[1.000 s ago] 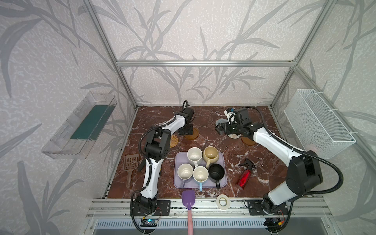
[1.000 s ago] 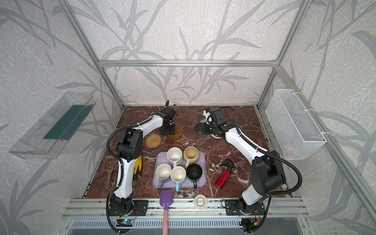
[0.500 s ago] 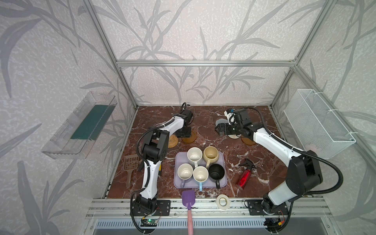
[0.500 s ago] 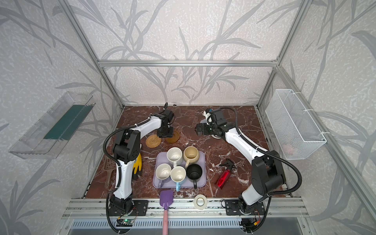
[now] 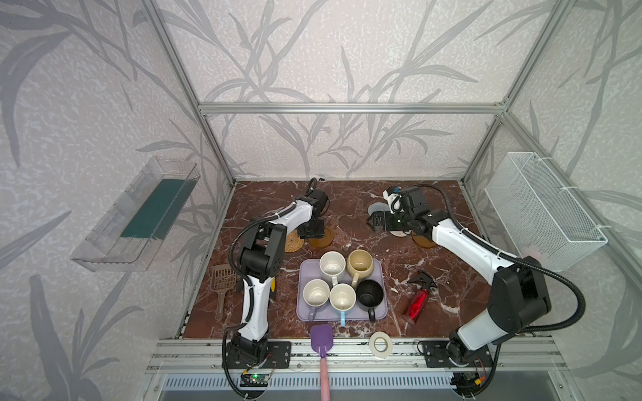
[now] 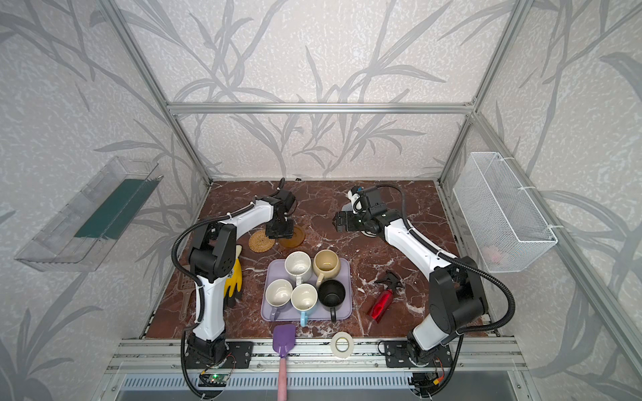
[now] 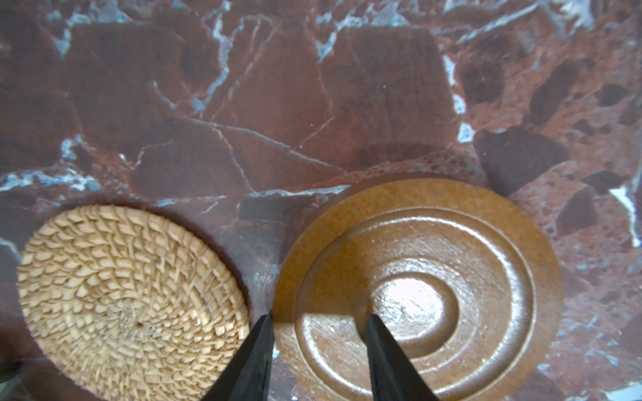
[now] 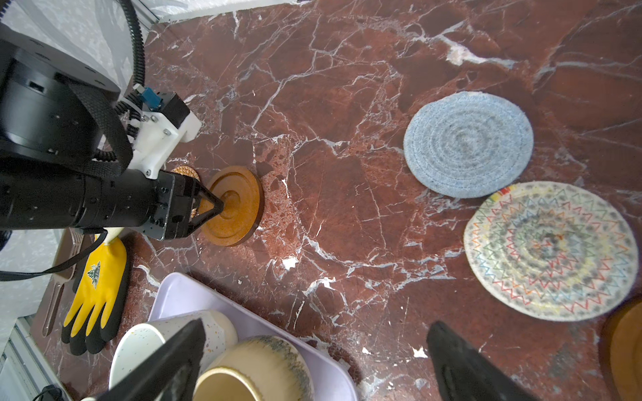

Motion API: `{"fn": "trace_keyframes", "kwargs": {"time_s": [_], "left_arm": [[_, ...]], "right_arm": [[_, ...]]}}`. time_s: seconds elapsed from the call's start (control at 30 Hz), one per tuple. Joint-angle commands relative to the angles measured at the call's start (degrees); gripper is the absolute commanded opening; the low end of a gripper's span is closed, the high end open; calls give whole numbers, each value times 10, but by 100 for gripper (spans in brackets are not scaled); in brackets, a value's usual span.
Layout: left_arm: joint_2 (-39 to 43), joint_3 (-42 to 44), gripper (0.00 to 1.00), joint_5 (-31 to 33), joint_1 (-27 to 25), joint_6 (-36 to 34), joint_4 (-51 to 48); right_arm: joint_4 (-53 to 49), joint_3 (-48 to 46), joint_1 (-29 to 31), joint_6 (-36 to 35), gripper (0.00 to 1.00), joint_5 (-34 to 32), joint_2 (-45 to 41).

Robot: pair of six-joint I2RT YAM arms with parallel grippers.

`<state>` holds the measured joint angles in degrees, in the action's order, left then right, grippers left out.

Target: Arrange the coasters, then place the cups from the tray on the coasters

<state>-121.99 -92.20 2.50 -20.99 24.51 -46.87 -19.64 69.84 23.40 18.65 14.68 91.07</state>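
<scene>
Amber coaster (image 7: 417, 288), rim between left gripper's (image 7: 319, 317) narrowed jaws, perhaps gripped, to align beside rattan coaster (image 7: 132, 298); right gripper (image 8: 318, 323) wide, empty.

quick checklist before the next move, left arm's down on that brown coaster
1. Left gripper hold on the amber coaster: one tip is at its rim and one near its centre; pinched or only resting: cannot tell.
2. Amber coaster clear of the rattan coaster: narrow gap, no overlap: ok.
3. Right gripper free: jaws wide apart, nothing between them: ok.
4. Grey-blue coaster apart from the beige coaster: their edges meet, with no clear gap: not ok.
5. Cups ready on the tray: all five upright: ok.
</scene>
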Motion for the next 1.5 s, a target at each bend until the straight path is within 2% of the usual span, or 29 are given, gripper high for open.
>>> {"fn": "trace_keyframes", "kwargs": {"time_s": [0.0,0.5,0.67,1.0,1.07,1.17,1.4,1.47], "left_arm": [[32,14,47,8,-4,14,-20],[51,22,48,-21,-6,27,-19],[55,8,49,4,-8,28,-48],[88,15,53,-1,-9,35,-49],[102,14,56,1,-9,34,-54],[122,1,67,0,-8,30,-68],[168,-20,99,-3,-7,29,-75],[187,-18,99,-20,-8,32,-57]], "right_arm": [[1,-8,-1,4,99,7,3],[6,-10,-1,12,99,9,2],[4,-10,-1,11,99,7,2],[-4,-3,-1,10,99,-1,-4],[-6,-1,-1,9,99,-6,-4],[-12,6,-1,10,99,-15,2],[-26,38,-2,-4,99,-38,31],[-31,51,-3,-12,99,-43,43]]}}
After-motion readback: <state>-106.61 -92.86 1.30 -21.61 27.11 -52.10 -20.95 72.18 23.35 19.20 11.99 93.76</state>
